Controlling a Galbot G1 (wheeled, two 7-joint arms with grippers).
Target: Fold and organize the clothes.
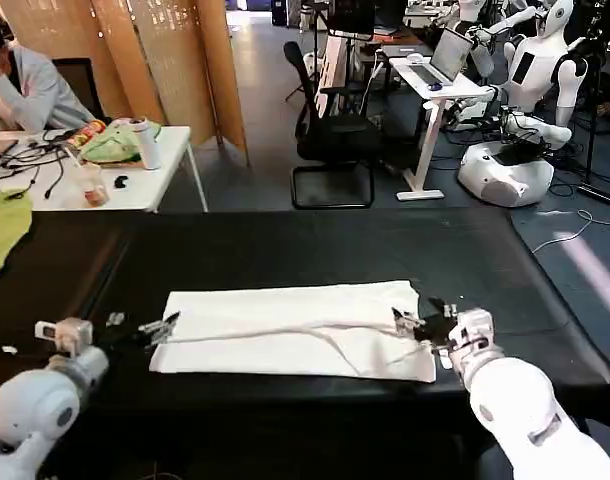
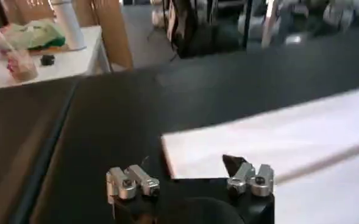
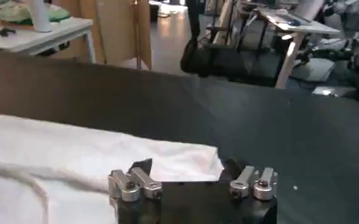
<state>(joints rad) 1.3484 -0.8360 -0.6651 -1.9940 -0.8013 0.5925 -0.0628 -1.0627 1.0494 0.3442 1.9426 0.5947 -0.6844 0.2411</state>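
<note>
1. White cotton, folded into a long flat band: the T-shirt (image 1: 295, 330) lies across the middle of the head view, on the black table (image 1: 315, 245), its long edges running left to right.
2. At the band's left end sits the left gripper (image 1: 157, 331). In the left wrist view its fingers (image 2: 132, 181) stand wide apart, one off the cloth on the table and one over the corner, with nothing pinched that I can see.
3. At the right end, lower right of the head view, sits the right gripper (image 1: 417, 324). In its wrist view its fingers (image 3: 133, 183) are also spread wide over the shirt's edge, and I see no cloth caught between them.
4. I judge the shirt light, limp and soft. It will sag and slide on the smooth table, and layers may slip apart when lifted. A raised fold line runs along its middle.
5. The two end corners look like the best places to take hold, pinching all layers together so the band stays even.
6. No print or writing shows on the upturned side; nothing readable elsewhere.
7. Yellow-green cloth (image 1: 3, 230) lies at the left edge, well apart.
</note>
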